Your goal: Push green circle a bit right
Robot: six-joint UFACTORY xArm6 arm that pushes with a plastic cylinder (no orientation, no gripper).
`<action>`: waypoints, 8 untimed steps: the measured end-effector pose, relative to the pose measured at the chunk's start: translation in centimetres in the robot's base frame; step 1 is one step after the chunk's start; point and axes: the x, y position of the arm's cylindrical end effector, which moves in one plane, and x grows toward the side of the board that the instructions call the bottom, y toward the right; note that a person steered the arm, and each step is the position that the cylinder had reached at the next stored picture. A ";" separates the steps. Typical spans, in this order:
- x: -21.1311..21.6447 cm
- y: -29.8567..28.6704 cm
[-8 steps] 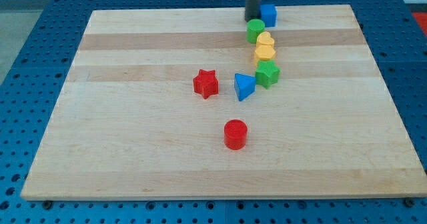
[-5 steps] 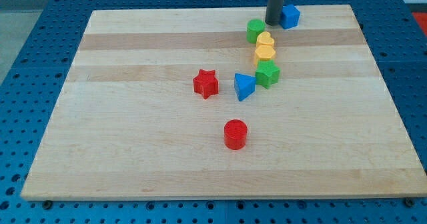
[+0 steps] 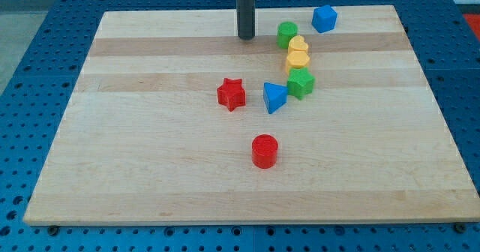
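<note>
Looking at this, the push hasn't really started yet as far as I can tell. The green circle sits near the view's top of the wooden worktop, at the head of a little chain of blocks: a yellow block touches it on its lower right, then a second yellow block below that, then a green block with a lumpy star-ish outline, with a blue triangle just beside that one on the left. A blue block sits apart, up and to the right of the circle.

My tip is moving on the circle's left side, roughly level with it, with a clear strip of bare wood between them, so no contact. That's the correct side for shoving it rightward, so I'd call this lined up but not begun. What's left is basically everything: close the gap, then nudge the circle a short way right.

One worry: the yellow block hugging it may get dragged along.

As for the tool, it's a plain rod, so there's nothing to open or clench. It holds nothing and touches only the worktop.

The red star and red cylinder are well out of the way lower down.
</note>
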 end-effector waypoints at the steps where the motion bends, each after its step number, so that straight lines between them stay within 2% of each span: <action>1: 0.2 0.1; 6: -1.3 7.0; 8: -2.7 7.0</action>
